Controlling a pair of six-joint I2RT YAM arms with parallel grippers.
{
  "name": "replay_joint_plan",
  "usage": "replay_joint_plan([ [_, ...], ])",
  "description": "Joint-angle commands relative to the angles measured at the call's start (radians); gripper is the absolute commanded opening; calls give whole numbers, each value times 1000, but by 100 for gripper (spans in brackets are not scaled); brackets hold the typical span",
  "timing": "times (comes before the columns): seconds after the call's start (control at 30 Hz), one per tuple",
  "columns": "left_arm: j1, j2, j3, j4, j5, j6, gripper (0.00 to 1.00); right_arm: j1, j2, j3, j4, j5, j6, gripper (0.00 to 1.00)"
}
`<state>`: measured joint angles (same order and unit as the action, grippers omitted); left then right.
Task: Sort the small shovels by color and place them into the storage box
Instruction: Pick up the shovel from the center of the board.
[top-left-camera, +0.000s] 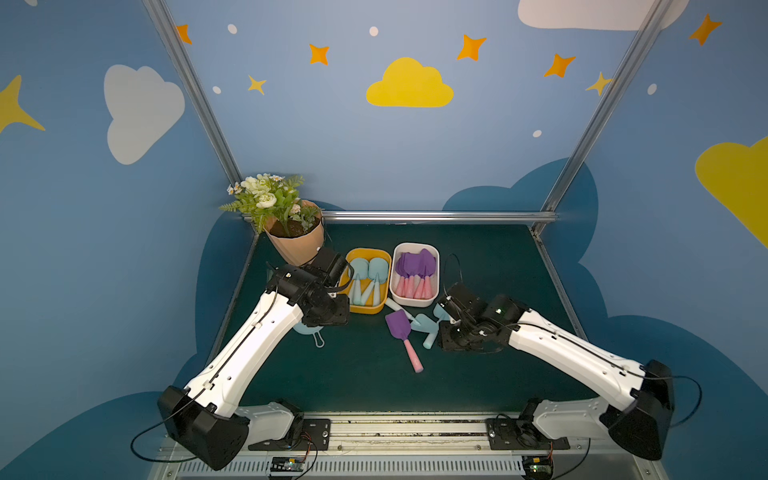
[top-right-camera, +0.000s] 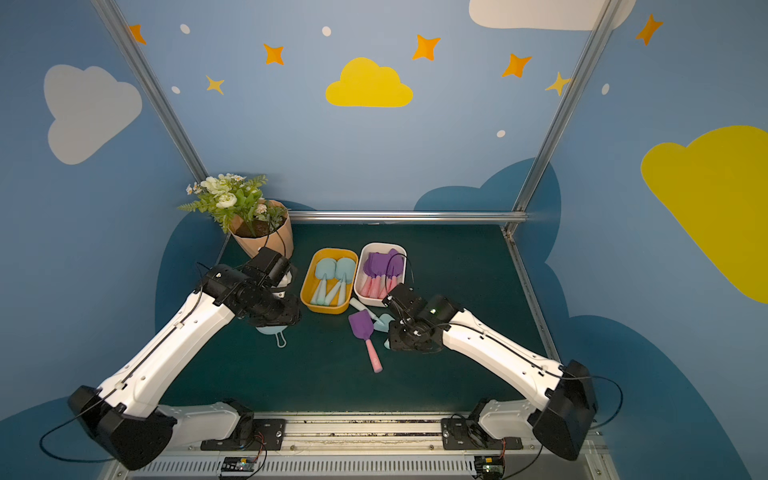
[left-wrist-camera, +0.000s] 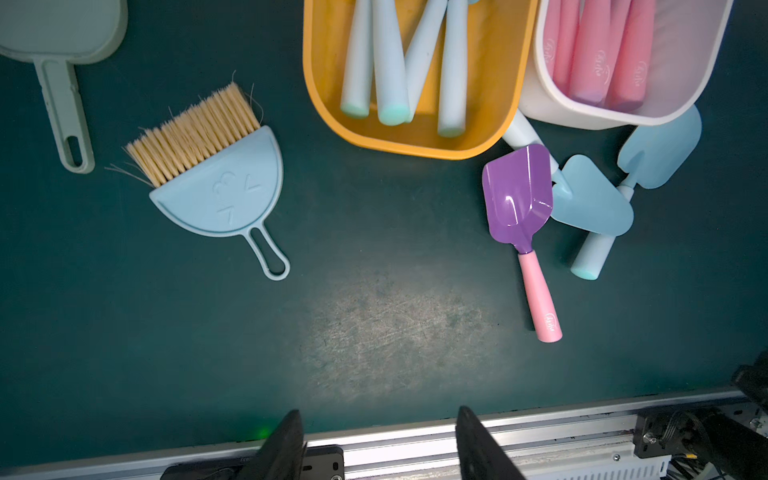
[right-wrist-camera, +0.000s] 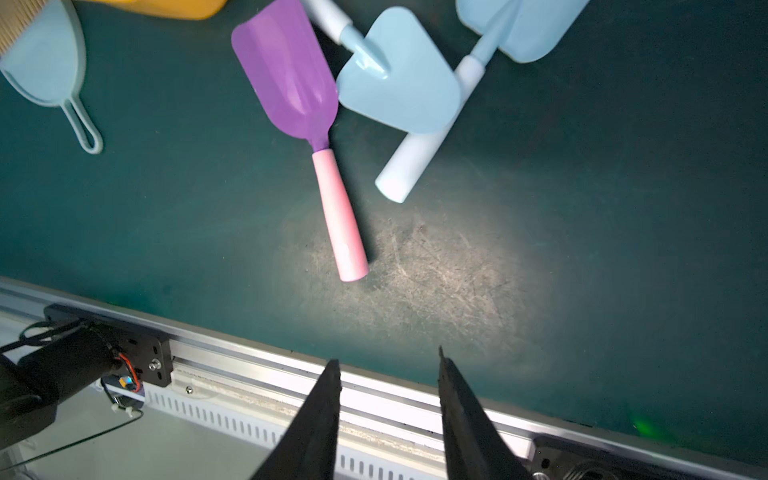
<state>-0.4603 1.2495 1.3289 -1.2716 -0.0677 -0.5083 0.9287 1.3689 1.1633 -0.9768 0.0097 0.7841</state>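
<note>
sorting is running late in the task; the next pick-up is pending. left tool (left-wrist-camera: 378, 411) is hanging open and empty over bare worktop (left-wrist-camera: 374, 324). right tool (right-wrist-camera: 387, 357) is also standing open, gripping nothing, hovering near the loose cluster.

three shovels are lying loose on the worktop, just in front of the boxes:
- purple shovel (left-wrist-camera: 517, 195), its pink handle pointing away from the boxes and lying free.
- pointed blue shovel (left-wrist-camera: 590, 199), just beside the purple blade, its blade resting across the handle of the round blue shovel (left-wrist-camera: 660, 153).

judgement: the purple one is looking like the easiest next pick, taken by its handle and going to the white box. the blue pair is overlapping, so the upper one is needing to go first.

yellow box (left-wrist-camera: 415, 141) is holding blue shovels, four handles showing. white box (left-wrist-camera: 536, 108) is holding purple shovels with pink handles bunched together; count unclear. the boxes are sitting side by side.
</note>
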Motion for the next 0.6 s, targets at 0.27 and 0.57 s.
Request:
replay_joint_plan([
  [0.27, 3, -134, -127, 4, -14, -90, 53, 120, 329, 174, -21, -107, -36, 41],
  [0.57, 3, -160, -157, -6, -8, -112, 54, 124, 434, 190, -26, -116, -45, 41],
])
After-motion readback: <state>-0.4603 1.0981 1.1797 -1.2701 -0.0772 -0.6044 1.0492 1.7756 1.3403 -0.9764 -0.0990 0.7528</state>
